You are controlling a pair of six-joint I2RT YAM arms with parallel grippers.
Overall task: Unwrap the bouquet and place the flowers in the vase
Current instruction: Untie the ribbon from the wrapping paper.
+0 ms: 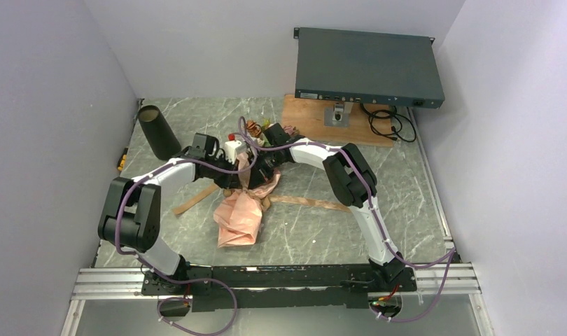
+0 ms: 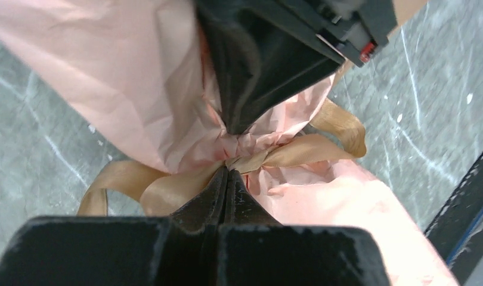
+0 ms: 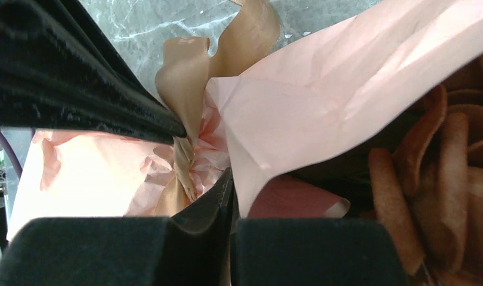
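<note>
The bouquet (image 1: 242, 203) lies mid-table between both arms, its crinkled pink paper (image 2: 126, 77) cinched by a tan ribbon (image 2: 299, 154). Rust and pink flowers (image 1: 253, 128) stick out at its far end, and a rust rose (image 3: 442, 161) shows at the right of the right wrist view. My left gripper (image 2: 228, 171) is shut with its tips on the ribbon knot. My right gripper (image 3: 232, 179) is shut on an edge of the pink paper (image 3: 322, 89) just beside that knot, facing the left one. The vase (image 1: 158, 131), a black tube, stands at the far left, apart from both grippers.
A dark grey rack box (image 1: 368, 66) sits on a wooden board (image 1: 309, 119) at the back right, with black cables (image 1: 389, 126) beside it. Loose ribbon tails (image 1: 305, 202) trail across the marble top. A yellow tool (image 1: 121, 162) lies by the left wall.
</note>
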